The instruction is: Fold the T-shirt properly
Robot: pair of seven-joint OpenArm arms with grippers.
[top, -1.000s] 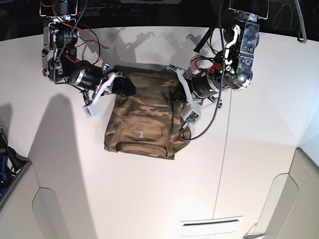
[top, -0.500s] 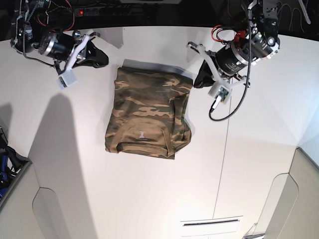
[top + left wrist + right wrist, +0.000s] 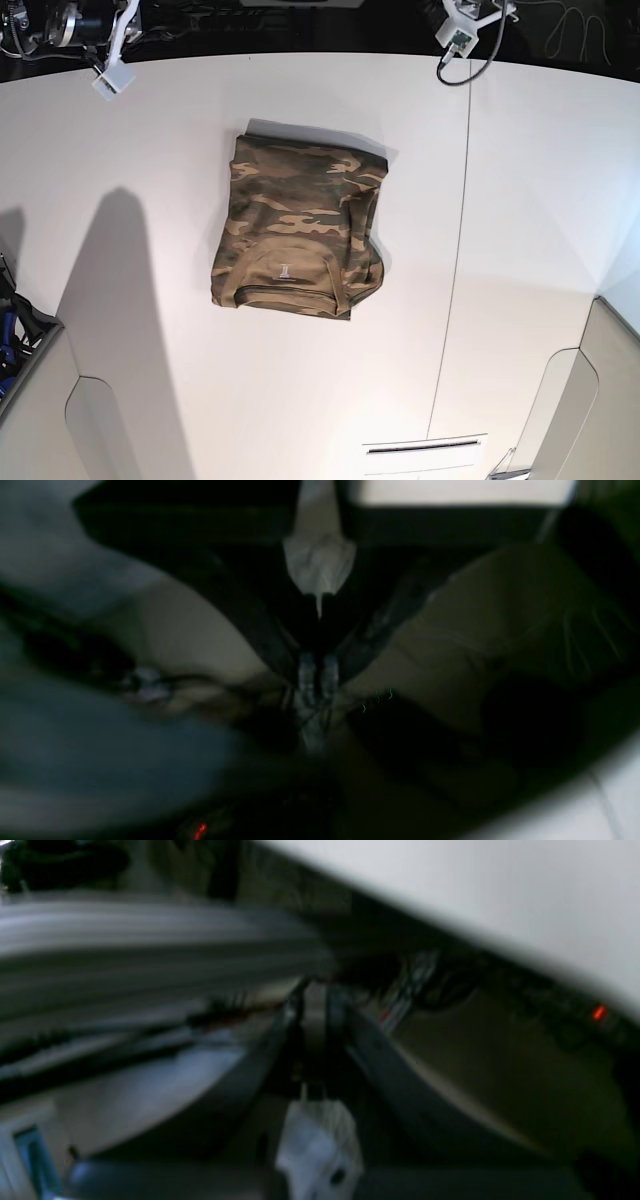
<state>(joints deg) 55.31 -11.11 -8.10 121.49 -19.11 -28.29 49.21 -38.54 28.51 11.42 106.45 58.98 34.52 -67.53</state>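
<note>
The camouflage T-shirt [image 3: 300, 230] lies folded into a compact rectangle at the middle of the white table [image 3: 520, 250], its pale neck label [image 3: 286, 270] facing up near the front edge. Both arms are drawn back past the table's far edge. Only the white wrist mounts show in the base view, one at top left [image 3: 110, 78] and one at top right [image 3: 460, 30]. In the blurred left wrist view the left gripper [image 3: 318, 672] has its fingers together and holds nothing. In the blurred right wrist view the right gripper [image 3: 315, 1005] is also shut and holds nothing. Neither touches the shirt.
A thin seam [image 3: 455, 250] runs down the table right of the shirt. Grey panels sit at the bottom left [image 3: 40, 420] and bottom right [image 3: 590, 400] corners. A slotted plate [image 3: 425, 447] lies near the front edge. A dark area lies behind the table.
Both arms have lifted off the shirt's far corners and swung up and outward, past the table's back edge. The shirt has stayed still in its folded shape.
</note>
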